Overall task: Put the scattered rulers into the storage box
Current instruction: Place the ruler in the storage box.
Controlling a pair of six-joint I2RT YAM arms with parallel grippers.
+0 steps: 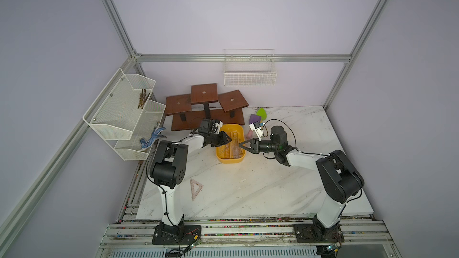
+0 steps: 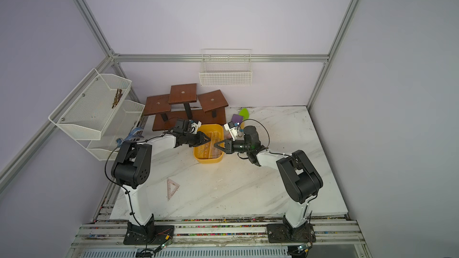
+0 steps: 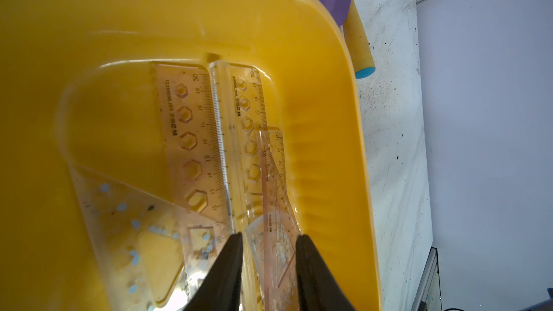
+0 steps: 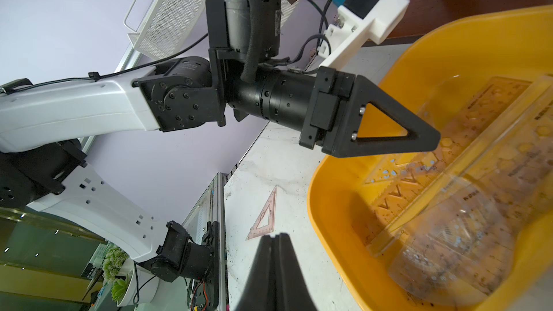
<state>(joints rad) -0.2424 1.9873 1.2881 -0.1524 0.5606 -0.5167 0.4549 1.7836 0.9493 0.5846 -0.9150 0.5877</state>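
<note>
A white marble-patterned tabletop [image 1: 260, 189], scuffed and speckled dark, carries everything. The yellow storage box [image 1: 229, 161] sits near its middle and a brown wooden riser stand [image 1: 231, 117] at the back wall. A purple toy shovel [image 1: 255, 119] and a green toy shovel [image 1: 261, 112] lie just beside the stand (at its right end). A pinkish set square [image 1: 196, 188] lies flat toward the front left, well apart from the box.

Printed 15 and 20 on stencil ruler [image 3: 191, 145], brand perhaps M&G

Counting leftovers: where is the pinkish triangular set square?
In both top views the set square lies on the white tabletop beside the left arm, outside the yellow plastic tub.
</note>
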